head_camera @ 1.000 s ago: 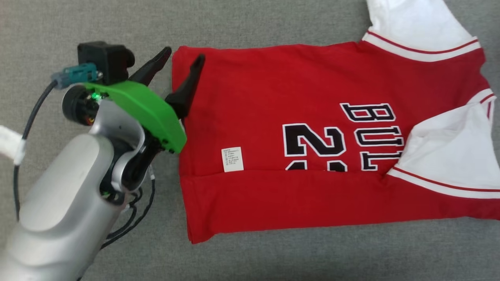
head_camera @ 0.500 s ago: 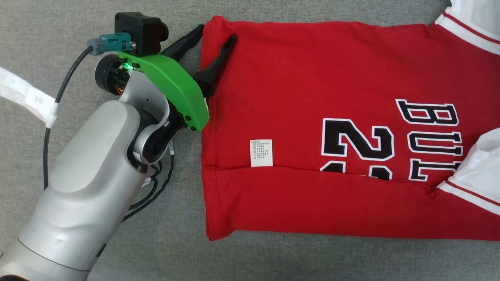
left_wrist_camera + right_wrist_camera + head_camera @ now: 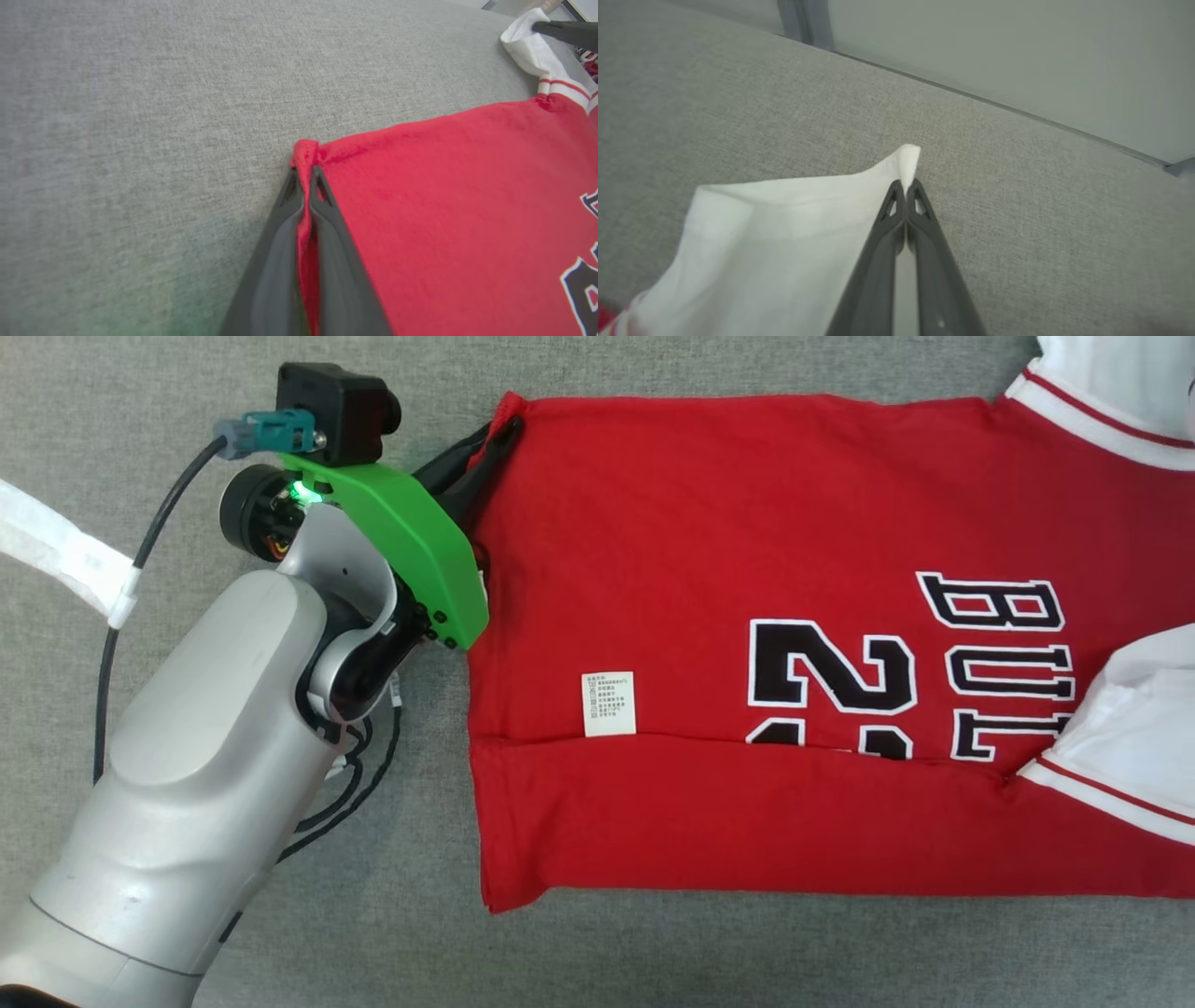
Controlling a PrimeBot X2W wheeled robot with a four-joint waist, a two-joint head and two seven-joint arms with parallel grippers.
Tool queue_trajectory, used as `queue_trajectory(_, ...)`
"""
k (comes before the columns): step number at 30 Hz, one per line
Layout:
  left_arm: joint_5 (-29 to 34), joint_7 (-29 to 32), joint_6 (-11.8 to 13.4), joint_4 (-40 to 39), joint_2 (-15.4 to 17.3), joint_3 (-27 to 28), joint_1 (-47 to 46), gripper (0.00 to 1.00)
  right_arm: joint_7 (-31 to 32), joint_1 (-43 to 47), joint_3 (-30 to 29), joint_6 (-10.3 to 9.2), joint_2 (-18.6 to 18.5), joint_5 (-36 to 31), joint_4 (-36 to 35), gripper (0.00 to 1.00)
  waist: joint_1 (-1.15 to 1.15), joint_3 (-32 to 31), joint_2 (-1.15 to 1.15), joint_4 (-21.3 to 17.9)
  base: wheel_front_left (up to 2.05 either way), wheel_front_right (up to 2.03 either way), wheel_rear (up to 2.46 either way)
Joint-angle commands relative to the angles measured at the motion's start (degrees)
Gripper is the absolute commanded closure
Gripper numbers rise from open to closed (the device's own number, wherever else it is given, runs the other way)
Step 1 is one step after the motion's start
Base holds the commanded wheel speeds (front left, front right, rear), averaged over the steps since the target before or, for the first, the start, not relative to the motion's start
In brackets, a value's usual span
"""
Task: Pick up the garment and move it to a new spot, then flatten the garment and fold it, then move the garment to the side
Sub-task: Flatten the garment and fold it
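Note:
The garment (image 3: 709,569) is a red jersey with white sleeves and black lettering, lying flat on the grey surface with its near long edge folded over. My left gripper (image 3: 504,429) is shut on the far hem corner of the garment (image 3: 420,196); in the left wrist view, red cloth is pinched between the fingers (image 3: 306,175). My right gripper (image 3: 906,184) is shut on the corner of the white sleeve (image 3: 794,228). In the left wrist view the right gripper's dark fingertips (image 3: 560,30) rest on the same white sleeve (image 3: 528,46) at the far corner.
The grey fabric surface (image 3: 280,943) spreads all around the garment. A white care label (image 3: 609,703) sits near the fold line. My left arm's black cables (image 3: 345,803) hang beside the forearm. A pale wall and a metal edge (image 3: 994,107) lie beyond the surface.
Both grippers have gone from open to shut: the left one has pinched the red hem corner it straddled. The head camera has shifted, so the garment sits further right in view.

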Motion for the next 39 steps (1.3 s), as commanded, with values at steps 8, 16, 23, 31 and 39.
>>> queue_trajectory(8, -0.2, -3.2, 0.8, -2.9, 3.3, 2.1, 3.1, 1.00, -7.3, 2.3, -2.5, -0.07, -1.8, 4.4, -3.3, 1.00, 0.00, -5.3, 0.00, -3.0, 0.00, 0.00, 0.00)
queue_trajectory(16, -1.7, -6.9, 3.0, -11.3, 6.0, 3.0, 12.9, 1.00, -12.5, 20.7, -5.7, -0.06, -4.2, 10.2, -12.8, 1.00, 0.00, -12.4, 0.00, -6.4, 0.00, 0.00, 0.00)
queue_trajectory(23, -4.5, -8.8, 7.8, -20.0, 9.2, 4.7, 25.5, 1.00, -15.9, 38.3, -11.8, -0.06, -0.6, 11.9, -20.2, 1.00, 0.00, -17.1, 0.00, -9.0, 0.00, 0.00, 0.00)
queue_trajectory(31, -6.0, -8.5, 9.9, -23.2, 10.4, 4.1, 32.2, 1.00, -16.8, 49.3, -15.2, -0.06, 5.7, 11.3, -24.5, 1.00, 0.00, -17.7, 0.00, -10.1, 0.00, 0.00, 0.00)
queue_trajectory(39, -5.2, -10.9, 11.0, -21.3, 11.3, 4.4, 35.5, 0.11, -17.6, 49.8, -12.3, -0.06, 7.4, 9.2, -21.2, 0.52, 0.00, -17.9, 0.00, -10.6, 0.00, 0.00, 0.00)
